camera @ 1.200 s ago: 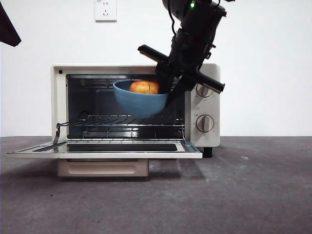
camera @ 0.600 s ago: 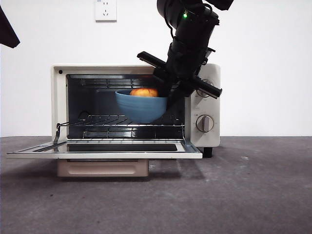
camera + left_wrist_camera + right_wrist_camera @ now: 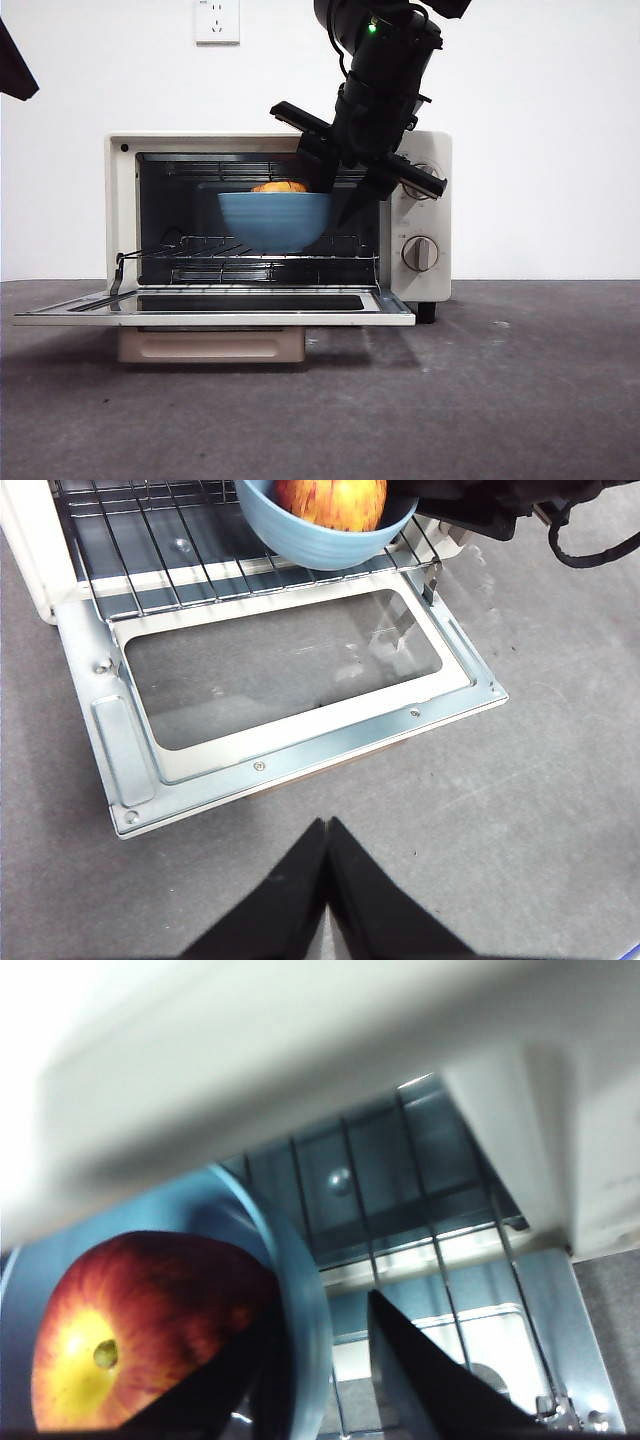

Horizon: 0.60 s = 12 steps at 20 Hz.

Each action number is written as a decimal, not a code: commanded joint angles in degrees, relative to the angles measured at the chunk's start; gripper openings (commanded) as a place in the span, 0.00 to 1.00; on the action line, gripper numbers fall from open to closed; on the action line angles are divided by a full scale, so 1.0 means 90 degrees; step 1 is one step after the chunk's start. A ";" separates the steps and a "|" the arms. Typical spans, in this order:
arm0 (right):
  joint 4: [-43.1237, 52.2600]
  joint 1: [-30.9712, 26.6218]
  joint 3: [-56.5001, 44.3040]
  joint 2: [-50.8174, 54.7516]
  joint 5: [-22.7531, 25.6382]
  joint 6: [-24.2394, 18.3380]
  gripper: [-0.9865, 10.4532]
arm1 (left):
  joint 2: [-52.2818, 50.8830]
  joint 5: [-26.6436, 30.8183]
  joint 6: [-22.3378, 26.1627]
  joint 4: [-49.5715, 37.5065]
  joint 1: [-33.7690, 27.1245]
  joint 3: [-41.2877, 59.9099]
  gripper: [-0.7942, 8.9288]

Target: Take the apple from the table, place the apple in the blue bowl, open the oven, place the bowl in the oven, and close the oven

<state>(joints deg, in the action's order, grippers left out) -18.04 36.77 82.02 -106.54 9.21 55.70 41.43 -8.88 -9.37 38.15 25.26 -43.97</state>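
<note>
The right gripper's fingers (image 3: 400, 1380) have opened around the blue bowl's rim, one inside beside the apple (image 3: 140, 1330), and the bowl sits level on the oven (image 3: 420, 215) rack, while the left gripper (image 3: 327, 880) waits closed, holding nothing.

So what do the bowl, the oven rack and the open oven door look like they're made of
Bowl: matte blue, faintly ridged, probably plastic or glazed ceramic; can't tell which.
Rack: thin bare metal wire with a dull shine.
Door: pressed sheet-metal frame with screws around a clear pane, likely glass, showing the table through it.
</note>
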 commanded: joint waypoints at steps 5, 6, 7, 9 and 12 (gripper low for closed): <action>0.0080 0.0063 0.0138 -0.0019 0.0002 -0.0131 0.19 | 0.0019 0.0005 0.0131 -0.0002 0.0029 -0.0024 0.09; 0.0104 0.0063 0.0138 -0.0005 0.0005 -0.0163 0.19 | 0.0019 0.0002 0.0134 -0.0005 0.0029 -0.0024 0.09; 0.0134 0.0063 0.0138 0.0029 0.0002 -0.0219 0.19 | 0.0019 0.0002 0.0134 -0.0005 0.0029 -0.0024 0.09; 0.0138 0.0061 0.0138 0.0117 0.0007 -0.0270 0.19 | 0.0019 0.0002 0.0134 -0.0005 0.0029 -0.0024 0.09; 0.0131 0.0061 0.0138 0.0223 0.0000 -0.0313 0.19 | 0.0019 0.0002 0.0136 -0.0002 0.0029 -0.0024 0.09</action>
<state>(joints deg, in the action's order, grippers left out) -17.30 36.75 82.02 -104.05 9.13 53.82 41.43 -8.88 -8.86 38.54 25.26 -43.97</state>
